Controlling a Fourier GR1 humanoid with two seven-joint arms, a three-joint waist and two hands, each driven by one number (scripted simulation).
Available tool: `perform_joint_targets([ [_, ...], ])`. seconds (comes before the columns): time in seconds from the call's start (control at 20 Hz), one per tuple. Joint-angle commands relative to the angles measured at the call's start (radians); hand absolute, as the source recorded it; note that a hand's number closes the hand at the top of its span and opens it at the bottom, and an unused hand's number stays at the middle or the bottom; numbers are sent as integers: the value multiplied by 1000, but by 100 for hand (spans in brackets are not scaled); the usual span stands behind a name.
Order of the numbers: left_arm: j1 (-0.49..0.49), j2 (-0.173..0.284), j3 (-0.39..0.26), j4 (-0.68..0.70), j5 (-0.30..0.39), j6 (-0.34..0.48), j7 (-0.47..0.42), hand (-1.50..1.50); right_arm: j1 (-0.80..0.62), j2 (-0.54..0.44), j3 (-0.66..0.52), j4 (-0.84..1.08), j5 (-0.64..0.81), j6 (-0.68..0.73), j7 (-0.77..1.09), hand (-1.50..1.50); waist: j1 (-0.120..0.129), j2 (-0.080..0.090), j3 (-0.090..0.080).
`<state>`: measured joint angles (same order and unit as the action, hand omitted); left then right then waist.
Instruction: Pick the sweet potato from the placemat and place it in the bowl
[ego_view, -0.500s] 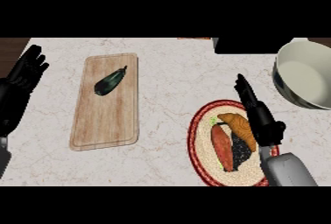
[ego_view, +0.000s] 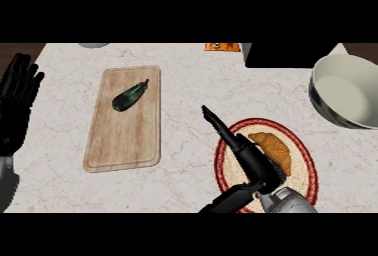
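One sweet potato lies on the red-rimmed placemat, just beside the right hand, fingers straight and holding nothing; best to curl them around its middle before lifting toward the bowl; left hand rests open.

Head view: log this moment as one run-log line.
right hand open over placemat | sweet potato on placemat, not gripped | bowl holds nothing | left hand open, resting at left edge
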<state>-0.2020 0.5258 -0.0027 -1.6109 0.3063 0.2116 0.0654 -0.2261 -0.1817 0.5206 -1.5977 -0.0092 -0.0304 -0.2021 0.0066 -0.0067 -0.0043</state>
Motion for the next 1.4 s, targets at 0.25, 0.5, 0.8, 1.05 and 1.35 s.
perform_joint_targets([
  [0.25,42,-68,40,52,-5,-16,-117,0,299,-198,143,-417,249,-72,-53,-150,-20,1,3],
  [0.5,44,-74,56,86,1,-23,-130,0,299,-393,-1,-557,319,-16,72,-150,-27,1,2],
  [0.8,-12,-79,57,103,-4,-20,-109,0,269,-594,-140,-690,274,177,352,-150,-25,5,1],
  [1.05,-40,-72,63,124,-4,-37,-103,0,204,-738,-165,-726,190,392,483,-150,-10,8,2],
  [1.35,-32,-79,73,139,-14,-67,-130,0,148,-781,-144,-698,188,549,539,-150,0,8,3],
])
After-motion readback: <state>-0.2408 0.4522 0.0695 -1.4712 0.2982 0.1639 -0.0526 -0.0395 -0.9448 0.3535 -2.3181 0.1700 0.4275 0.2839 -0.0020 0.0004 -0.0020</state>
